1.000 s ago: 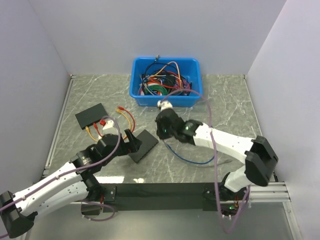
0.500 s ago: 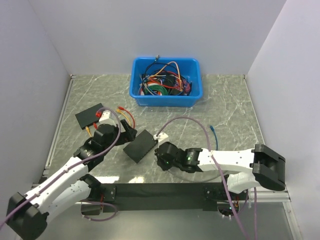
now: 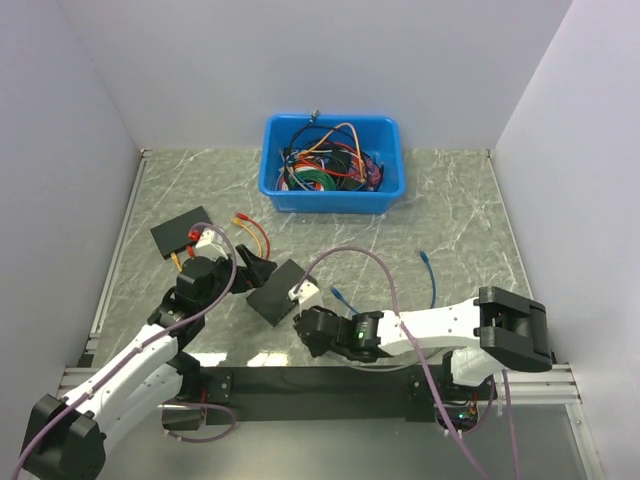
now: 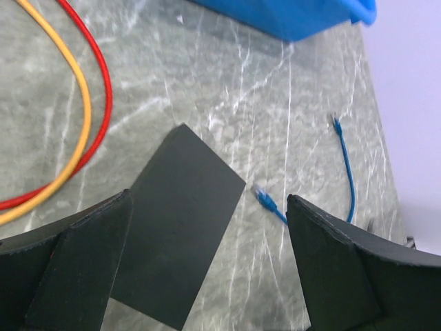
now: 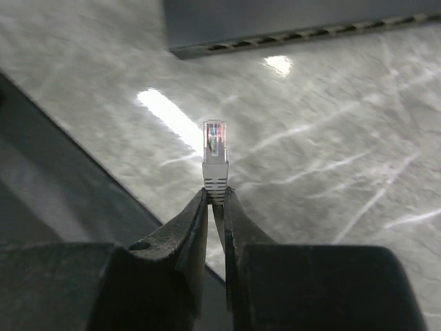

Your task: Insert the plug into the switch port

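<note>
Plug point(image 5: 215, 146) upright between right hand point(image 5: 215, 198) fingertips

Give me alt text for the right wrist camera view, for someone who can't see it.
The right gripper pinches the base of a clear plug, its tip pointing toward a black switch whose row of ports faces the camera. Bare grey marbled table lies between plug and switch.

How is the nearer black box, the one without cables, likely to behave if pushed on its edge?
The black box lies flat and low, so it probably will not tip. The table looks smooth and glossy, and the open left gripper is not clamping it, so it may well slide.
</note>
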You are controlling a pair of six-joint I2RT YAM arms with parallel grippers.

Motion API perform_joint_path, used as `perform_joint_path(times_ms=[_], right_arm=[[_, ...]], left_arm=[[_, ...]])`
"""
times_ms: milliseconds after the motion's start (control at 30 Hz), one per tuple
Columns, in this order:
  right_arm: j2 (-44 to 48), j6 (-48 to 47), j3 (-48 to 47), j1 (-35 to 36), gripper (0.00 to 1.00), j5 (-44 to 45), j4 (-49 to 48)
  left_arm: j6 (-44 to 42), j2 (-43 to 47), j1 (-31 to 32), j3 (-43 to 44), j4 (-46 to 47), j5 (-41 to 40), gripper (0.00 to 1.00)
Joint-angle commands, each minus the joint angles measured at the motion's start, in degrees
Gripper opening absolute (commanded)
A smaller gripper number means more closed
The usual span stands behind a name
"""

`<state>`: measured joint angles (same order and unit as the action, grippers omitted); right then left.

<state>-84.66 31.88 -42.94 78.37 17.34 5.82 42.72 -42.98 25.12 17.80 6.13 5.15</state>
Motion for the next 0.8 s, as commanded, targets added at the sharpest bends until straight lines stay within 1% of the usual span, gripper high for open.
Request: perform_joint_path(times_ms=[0, 167, 267, 300, 400, 433, 500, 600, 667, 700, 767], right_arm=[[2.9, 0.4, 1.3, 4.1, 0.0, 7.7, -5.7], [8.1, 0.2, 6.6, 9.0, 0.0, 13.5, -13.9], [10.0, 0.6, 8.3, 10.7, 0.0, 15.9, -15.8], [10.3, 1.2, 8.9, 10.7, 0.0, 16.3, -16.1], [11.0, 2.6, 9.7, 10.8, 0.0, 18.0, -15.5], [11.2, 3.2, 9.7, 10.6, 0.0, 18.5, -14.9], [11.3, 4.6, 9.4, 10.8, 0.0, 20.4, -12.4], [10.7, 7.3, 8.7, 10.5, 0.0, 23.1, -9.2], [10.1, 7.8, 8.8, 9.4, 0.0, 21.6, -9.3], [9.7, 8.0, 8.9, 7.3, 0.0, 17.6, -9.8], [8.6, 8.1, 8.8, 5.0, 0.0, 14.6, -10.7]], left_arm=[[1.0, 1.7, -1.1, -1.3, 4.2, -2.5, 0.99], [1.4, 3.5, -2.2, -3.2, 7.1, -4.4, 0.99], [3.2, 4.2, -3.6, -3.9, 6.1, -7.3, 0.99], [3.2, 4.0, -5.1, -3.7, 5.9, -6.3, 0.99], [3.1, 3.3, -7.9, -5.1, 9.0, -3.0, 0.99], [3.2, 3.4, -8.6, -5.8, 10.2, -0.2, 0.99], [4.0, 4.0, -10.7, -7.8, 12.8, 1.4, 0.99], [3.5, 5.4, -11.6, -8.6, 13.0, 2.8, 0.99], [2.5, 6.3, -11.5, -8.2, 11.5, 3.4, 0.99], [1.9, 7.2, -11.7, -8.0, 11.1, 3.9, 0.99], [0.9, 7.5, -11.7, -8.0, 10.3, 5.7, 0.99]])
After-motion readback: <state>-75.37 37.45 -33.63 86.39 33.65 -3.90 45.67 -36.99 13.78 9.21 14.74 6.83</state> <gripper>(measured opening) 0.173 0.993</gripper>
